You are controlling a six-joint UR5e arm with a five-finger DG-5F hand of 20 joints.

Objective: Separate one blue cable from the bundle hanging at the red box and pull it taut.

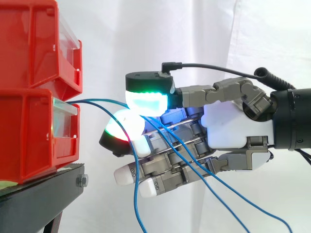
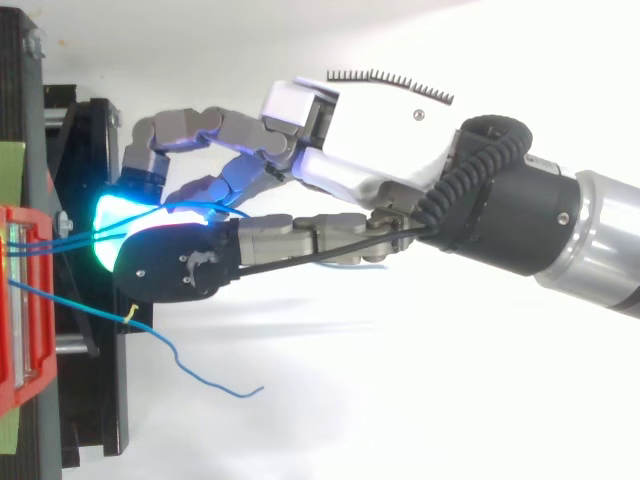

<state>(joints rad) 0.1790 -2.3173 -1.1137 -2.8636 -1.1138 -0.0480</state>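
Several thin blue cables (image 1: 95, 101) come out of the front of the lower red box (image 1: 29, 136) and run right to my hand (image 1: 228, 126). The green-glowing thumb pad (image 1: 146, 99) sits above a red-and-white glowing fingertip (image 1: 121, 126), and the cables pass between the two, pinched there. Past the pinch they hang down across the other fingers (image 1: 194, 170). From above, the hand (image 2: 350, 170) reaches left to the red box (image 2: 20, 300), with short cable runs (image 2: 60, 240) between box and fingertips. One more blue cable (image 2: 170, 350) trails loose from the box, apart from the hand.
A second red box (image 1: 34, 43) is stacked on the lower one. Both stand on a black stand (image 1: 43, 194) whose edge lies just below and left of the fingertips. A white curtain hangs behind.
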